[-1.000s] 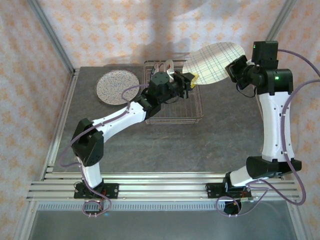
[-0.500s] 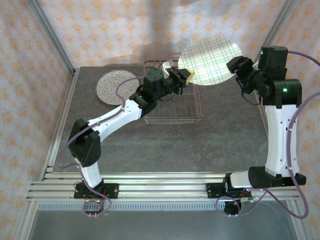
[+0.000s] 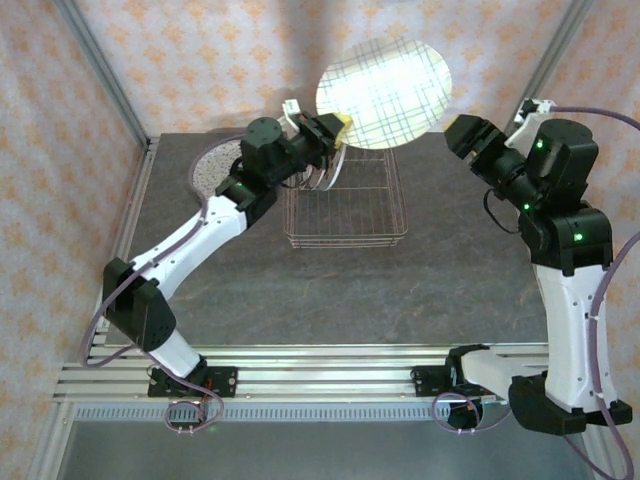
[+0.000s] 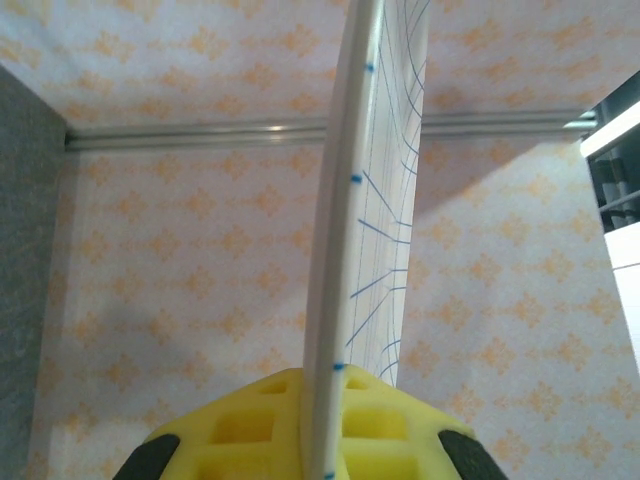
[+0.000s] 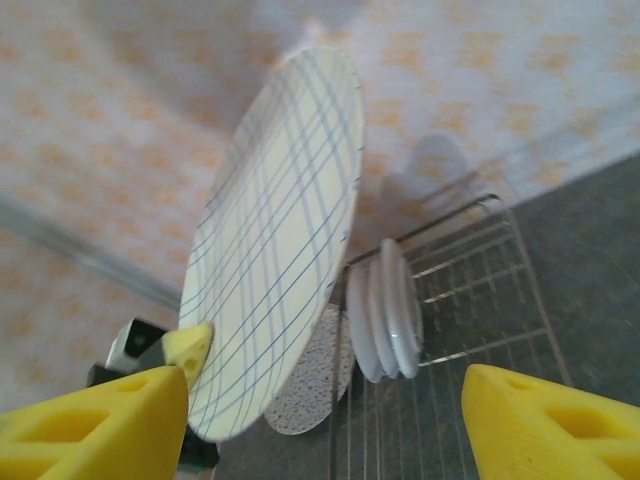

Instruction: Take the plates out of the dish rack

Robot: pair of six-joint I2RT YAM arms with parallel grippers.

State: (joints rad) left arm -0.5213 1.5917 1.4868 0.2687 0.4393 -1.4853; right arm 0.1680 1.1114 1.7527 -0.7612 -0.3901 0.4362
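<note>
The grid-patterned plate [image 3: 383,92] hangs in the air above the back of the dish rack [image 3: 350,215]. My left gripper [image 3: 337,130] is shut on its lower left rim. In the left wrist view the plate [image 4: 352,250] stands edge-on, pinched between the yellow pads [image 4: 250,430]. My right gripper [image 3: 466,136] is open, just right of the plate and apart from it. Its wrist view shows the plate [image 5: 275,250] ahead and three white plates [image 5: 388,305] upright in the dish rack [image 5: 480,300]. A speckled plate [image 3: 205,168] lies flat on the table to the rack's left.
The grey table [image 3: 330,290] is walled by patterned panels at the back and sides, with metal frame posts [image 3: 100,70] in the corners. The left arm [image 3: 190,240] stretches diagonally over the left part of the table. Open tabletop lies in front of the rack.
The right gripper opened, let go of the grid plate and rose. The left arm, still holding the plate, carried it up and to the left.
</note>
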